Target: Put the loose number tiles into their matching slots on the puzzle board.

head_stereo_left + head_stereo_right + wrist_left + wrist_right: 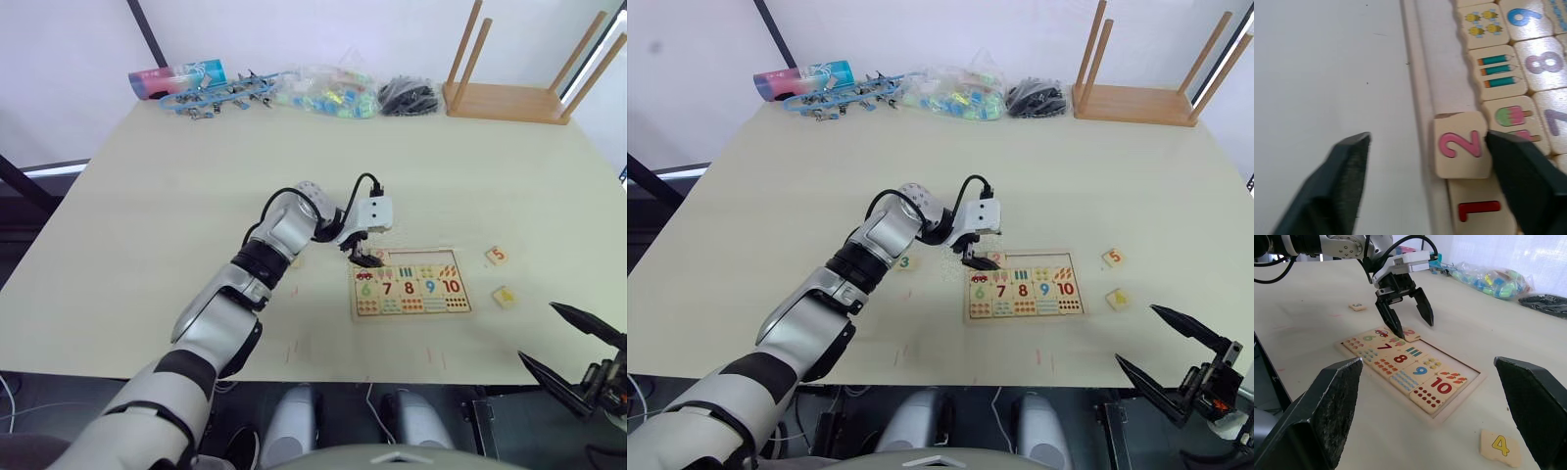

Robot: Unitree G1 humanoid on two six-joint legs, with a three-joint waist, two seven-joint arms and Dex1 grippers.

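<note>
Spread black fingers (1349, 181) of the left gripper (1404, 313) straddle the 2 tile (1462, 145), askew on the puzzle board (1462, 394) frame; lifting away could leave it unseated.

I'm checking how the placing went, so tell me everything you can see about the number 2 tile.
The number 2 tile is a small square of pale wood with rounded corners, printed with a pinkish-orange 2. It lies flat but slightly skewed, one edge riding over the puzzle board's frame, so it is not fully seated in its slot. It sits beside the number 1 tile, next to the popsicle picture square. The left end effector is open around it, one finger touching its edge.
</note>
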